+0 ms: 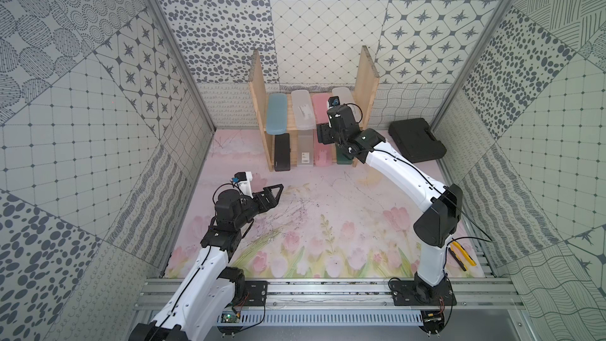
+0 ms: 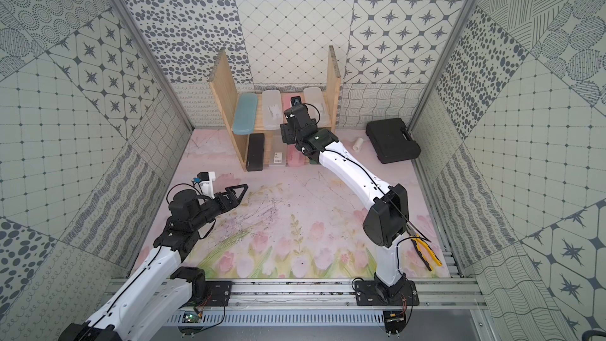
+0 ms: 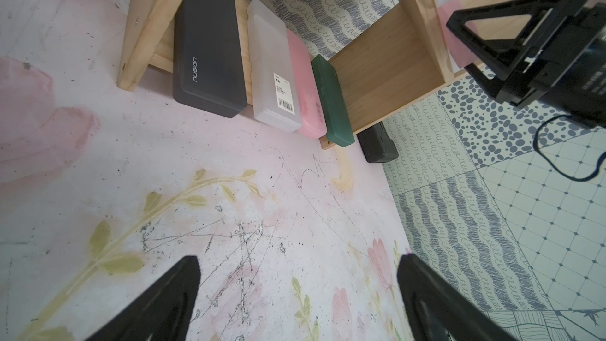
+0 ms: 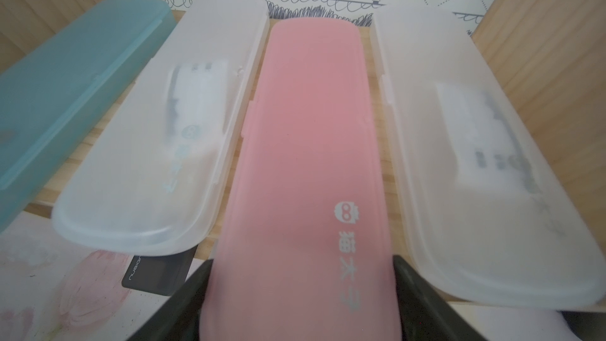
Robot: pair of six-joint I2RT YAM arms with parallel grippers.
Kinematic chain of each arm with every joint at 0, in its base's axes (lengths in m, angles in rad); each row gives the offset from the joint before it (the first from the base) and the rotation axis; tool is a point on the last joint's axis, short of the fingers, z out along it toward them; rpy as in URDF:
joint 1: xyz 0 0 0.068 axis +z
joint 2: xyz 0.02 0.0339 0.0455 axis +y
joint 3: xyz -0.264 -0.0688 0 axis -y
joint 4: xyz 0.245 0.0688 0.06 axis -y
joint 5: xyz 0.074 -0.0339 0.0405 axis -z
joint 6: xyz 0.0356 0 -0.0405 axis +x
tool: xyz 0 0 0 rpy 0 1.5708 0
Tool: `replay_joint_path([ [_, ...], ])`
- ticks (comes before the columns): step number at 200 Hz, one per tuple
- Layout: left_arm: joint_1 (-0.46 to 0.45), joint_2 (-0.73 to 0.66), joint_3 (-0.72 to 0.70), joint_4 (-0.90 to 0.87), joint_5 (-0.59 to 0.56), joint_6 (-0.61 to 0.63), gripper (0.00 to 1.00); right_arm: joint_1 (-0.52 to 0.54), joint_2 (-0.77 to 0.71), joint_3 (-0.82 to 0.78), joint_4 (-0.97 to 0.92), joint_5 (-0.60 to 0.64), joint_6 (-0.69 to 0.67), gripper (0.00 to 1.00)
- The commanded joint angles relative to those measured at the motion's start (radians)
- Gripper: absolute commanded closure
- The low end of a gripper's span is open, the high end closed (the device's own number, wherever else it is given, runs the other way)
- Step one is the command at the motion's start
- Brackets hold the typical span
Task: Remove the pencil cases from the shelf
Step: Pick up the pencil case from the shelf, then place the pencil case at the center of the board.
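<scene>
Upper pink case (image 4: 305, 159): lies on the top board of the shelf (image 1: 259, 93), third in a row of four, long axis front to back. My right gripper (image 4: 301, 290) is closed on its near end, a finger (image 4: 183, 303) against each long side (the right wrist view shows no gap on either side). Whether the case has left the board I cannot tell.

Neighbours on the top board:
- The middle clear case (image 4: 157, 145) lies on one side of the pink one and the end clear case (image 4: 475, 159) on the other. Both are just beside it, with thin strips of wood showing between.
- The blue case (image 4: 65, 100) lies beyond the middle clear case, next to a side panel.
- The near ends overhang the board's front edge.

Lower board, side by side: black case (image 3: 210, 44), barcoded clear case (image 3: 272, 67), lower pink case (image 3: 306, 93), green case (image 3: 331, 100). Their front ends stick out past the shelf.

My left gripper (image 3: 300, 290) is spread wide and holds nothing. It is held over the flowered counter (image 1: 328, 198), well apart from the shelf and pointing toward it.

Farther out:
- A big black tool case (image 1: 416, 141) lies on the counter beyond the shelf, on my right arm's side.
- A small white cylinder (image 2: 358, 143) lies between the tool case and the shelf (my arm hides it in one top view).
- Yellow-handled pliers (image 2: 426, 254) lie near my right arm's base.
</scene>
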Motion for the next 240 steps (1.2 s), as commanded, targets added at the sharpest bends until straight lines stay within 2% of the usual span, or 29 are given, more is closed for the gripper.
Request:
replay_joint_path([
  [1, 0.001, -0.003, 0.006, 0.026, -0.003, 0.008, 0.01, -0.004, -0.085, -0.056, 0.057, 0.004, 0.006, 0.26],
  [80, 0.002, -0.006, 0.005, 0.02, -0.01, 0.011, 0.01, -0.005, -0.326, -0.343, 0.178, -0.047, 0.016, 0.28],
  [159, 0.001, -0.013, 0.005, 0.011, -0.021, 0.017, 0.01, -0.006, -0.444, -0.465, 0.224, -0.098, -0.013, 0.28],
  [240, 0.001, -0.028, 0.005, 0.003, -0.03, 0.02, 0.01, -0.006, -0.727, -0.736, 0.295, -0.245, -0.021, 0.29],
])
